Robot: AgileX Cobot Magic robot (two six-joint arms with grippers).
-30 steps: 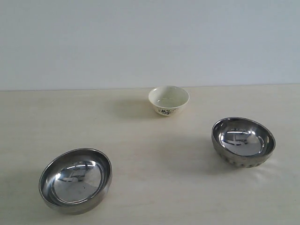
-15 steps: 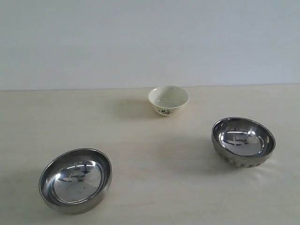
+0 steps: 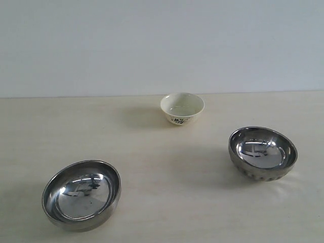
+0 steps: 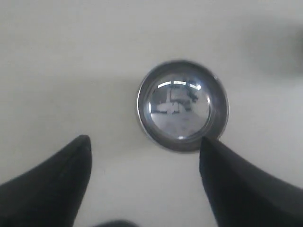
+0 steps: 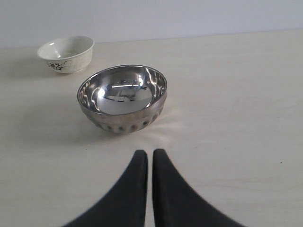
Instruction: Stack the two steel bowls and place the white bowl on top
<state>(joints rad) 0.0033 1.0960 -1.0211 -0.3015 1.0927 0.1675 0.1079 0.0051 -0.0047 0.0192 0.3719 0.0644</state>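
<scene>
- Pale wall (image 3: 152,45) closes off the far edge of a light wooden desk (image 3: 167,152) in the exterior view. Three bowls stand upright on it, well apart from one another.
- On the near left, a plain steel bowl (image 3: 81,195) sits close to the front edge of the picture. Bare desk lies behind it and to its right.
- On the right, further back, is a ribbed steel bowl (image 3: 262,153). It stands flat, so its rim sits level.
- Near the far edge and around the middle stands the white bowl (image 3: 182,108), with its dark flower print facing the camera. A wide stretch of bare desk lies between the three bowls.
- From the left wrist view, the left pincer (image 4: 144,141) is spread wide and holds nothing. It looks straight down on a steel bowl, which I take to be the plain one.
- That bowl lies beyond the two dark fingertips, nearer to one of them. That fingertip's point meets the rim in the picture, but I cannot tell whether they truly touch. Bare desk rings the bowl on every side.
- From the right wrist view, the right pincer (image 5: 149,152) has its fingers drawn almost together, with only a thin slit between them and nothing gripped.
- A strip of bare desk separates those tips from the ribbed steel bowl ahead. The white bowl stands beyond that bowl and off to one side, near the wall.
</scene>
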